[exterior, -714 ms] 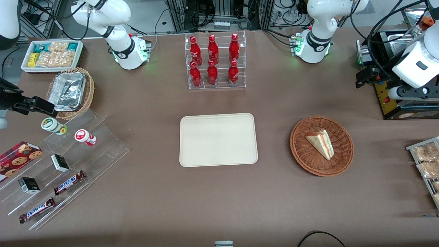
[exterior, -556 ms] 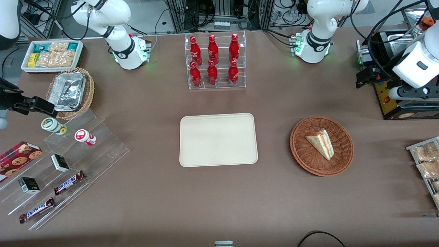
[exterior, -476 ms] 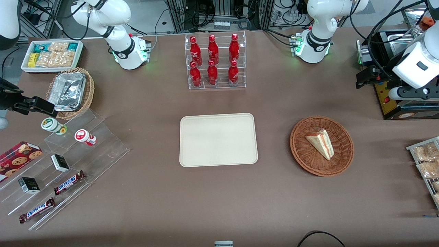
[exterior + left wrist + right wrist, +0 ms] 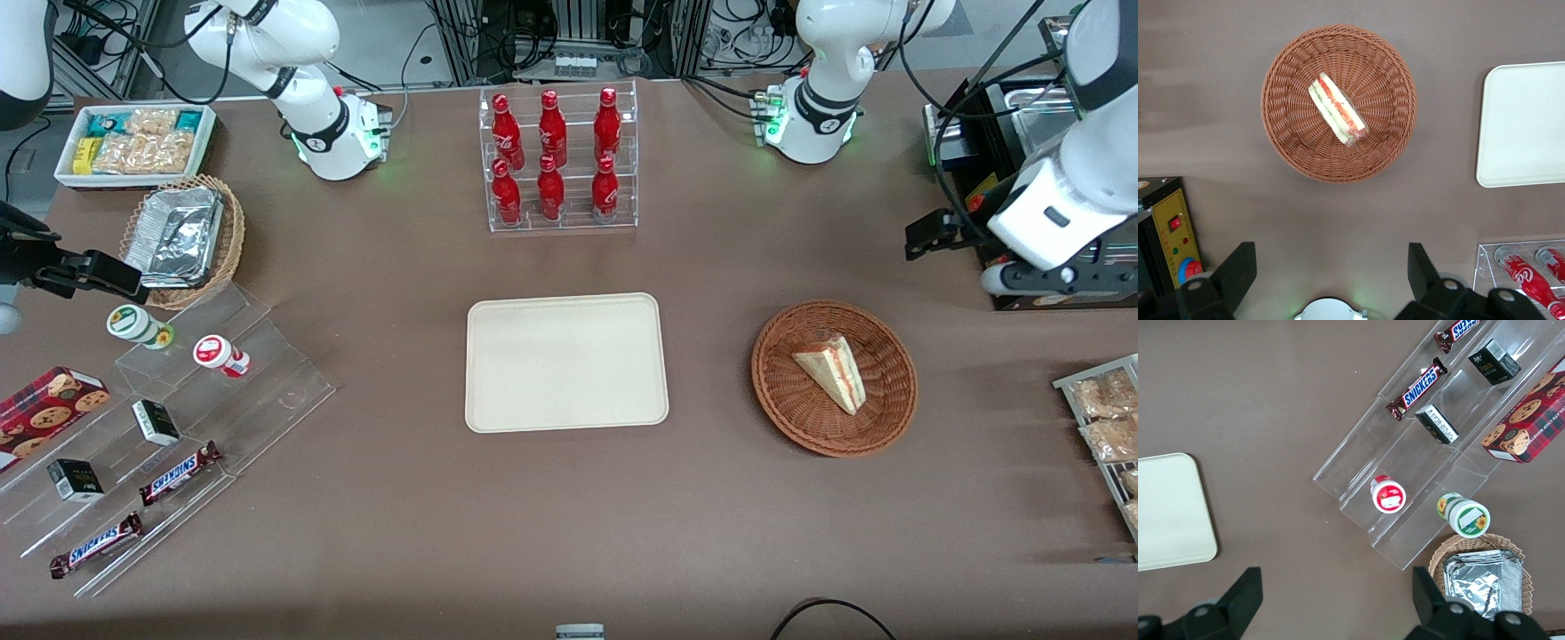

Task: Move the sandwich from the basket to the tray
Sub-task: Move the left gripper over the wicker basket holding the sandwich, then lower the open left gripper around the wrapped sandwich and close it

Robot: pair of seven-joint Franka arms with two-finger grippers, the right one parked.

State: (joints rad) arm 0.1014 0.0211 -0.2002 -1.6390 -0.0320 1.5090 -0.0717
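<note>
The working arm (image 4: 1067, 209) has a glossy white shell with black joint bands, and black cables loop along it. Its base (image 4: 809, 124) glows green at the collar. The hand (image 4: 1328, 280) has two black wedge-shaped fingers (image 4: 1238, 270).

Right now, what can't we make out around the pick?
- Gripper open above the basket: front view crops its arm at the frame edge.
- Sandwich: underside hidden against the weave.
- Tray: wrist view's edge cuts it.
</note>
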